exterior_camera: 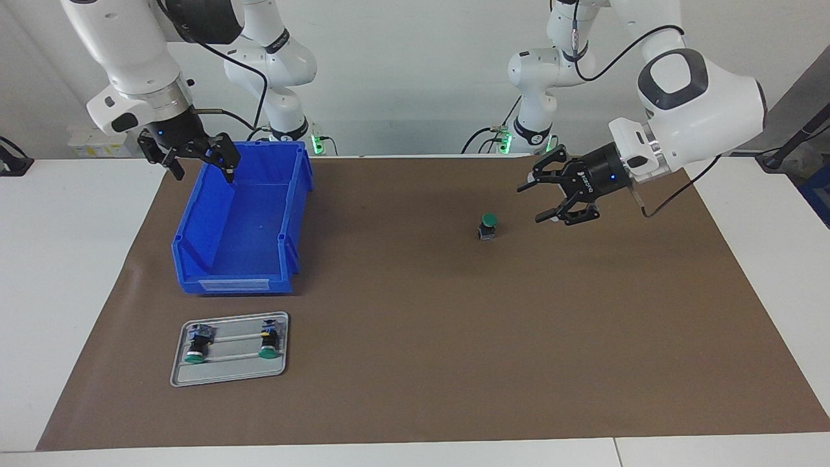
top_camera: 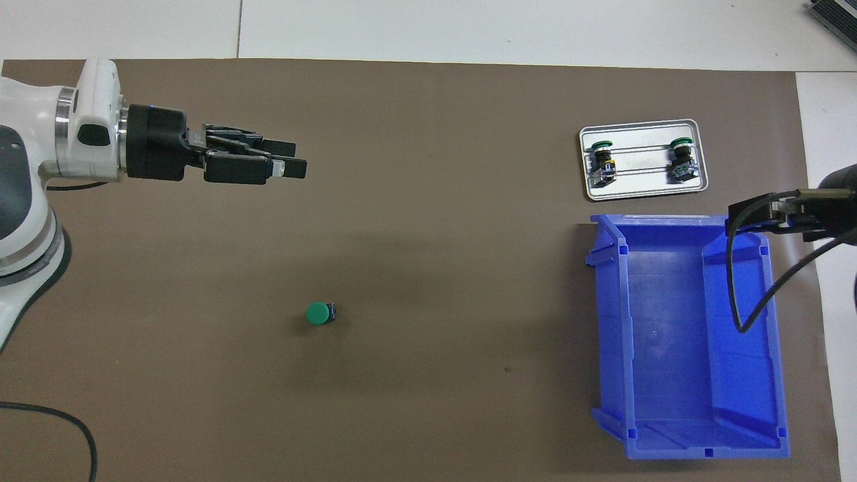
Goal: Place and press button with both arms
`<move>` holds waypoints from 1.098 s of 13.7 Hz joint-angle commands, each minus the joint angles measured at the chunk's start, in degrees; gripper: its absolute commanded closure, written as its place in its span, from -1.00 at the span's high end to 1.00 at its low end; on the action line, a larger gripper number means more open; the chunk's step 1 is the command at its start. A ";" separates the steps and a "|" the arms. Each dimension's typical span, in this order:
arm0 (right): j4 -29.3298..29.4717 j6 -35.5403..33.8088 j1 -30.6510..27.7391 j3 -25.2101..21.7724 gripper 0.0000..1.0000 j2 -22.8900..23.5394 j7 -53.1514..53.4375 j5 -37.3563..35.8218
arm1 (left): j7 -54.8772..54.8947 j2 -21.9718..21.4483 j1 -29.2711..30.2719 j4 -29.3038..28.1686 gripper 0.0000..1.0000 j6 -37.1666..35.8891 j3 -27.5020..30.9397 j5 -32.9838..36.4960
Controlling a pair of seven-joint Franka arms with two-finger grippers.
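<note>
Button (exterior_camera: 488,226) stood placed upright on bench; pressing remained. My left claw (exterior_camera: 543,198) hung beside it, fingers apart, empty; right claw (exterior_camera: 202,163) apart, waiting over bin (exterior_camera: 243,259).

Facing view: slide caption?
Button upright on the mat, left claw open beside it, right claw open over the bin.

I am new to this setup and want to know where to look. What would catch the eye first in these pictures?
The big blue bin stands out first, on the brown mat toward the right arm's end, with the open right gripper over its rim. Next comes the lone green button, upright on the mat, with the open left gripper hovering in the air close by. A grey tray with two more buttons lying on it sits farther from the robots than the bin.
</note>
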 commanded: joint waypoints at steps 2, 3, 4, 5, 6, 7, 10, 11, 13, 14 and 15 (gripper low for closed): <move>0.55 -0.86 -0.12 0.16 1.00 0.04 0.34 0.43 | -17.00 -4.92 -4.54 -1.15 0.43 -5.27 0.02 17.32; 0.55 -0.86 -0.12 0.16 1.00 0.04 0.34 0.43 | -21.75 -5.53 -6.20 -2.02 0.43 -6.86 0.02 20.23; 0.55 -0.86 -0.12 0.16 1.00 0.04 0.34 0.43 | -27.02 -6.85 -8.65 -4.29 0.43 -6.87 0.02 23.04; 0.55 -0.86 -0.12 0.16 1.00 0.04 0.34 0.43 | -35.51 -8.95 -11.38 -8.49 0.43 -4.96 -0.07 26.55; 0.55 -0.86 -0.12 0.16 1.00 0.04 0.34 0.43 | -42.38 -11.06 -14.45 -13.14 0.40 -0.94 -0.07 29.11; 0.55 -0.86 -0.12 0.16 1.00 0.04 0.34 0.51 | -45.49 -13.60 -17.35 -18.76 0.37 4.06 0.02 30.18; 0.55 -0.86 -0.12 0.16 1.00 0.04 0.34 0.43 | -49.47 -17.75 -20.18 -31.44 -0.41 12.36 -0.15 30.28; 0.55 -0.86 -0.12 0.16 1.00 0.04 0.34 0.43 | -51.83 -17.67 -20.98 -33.73 -0.74 14.12 -0.24 30.28; 0.55 -0.86 -0.12 0.16 1.00 0.04 0.34 0.43 | -54.66 -17.67 -21.42 -38.91 -1.00 21.12 -0.24 30.28; 0.55 -0.86 -0.12 0.16 1.00 0.04 0.34 0.43 | -54.84 -17.67 -21.42 -41.03 -1.00 24.21 -0.24 30.28; 0.55 -0.86 -0.21 0.16 1.00 0.04 0.34 0.43 | -55.36 -17.41 -21.42 -42.53 -1.00 27.46 -0.24 30.28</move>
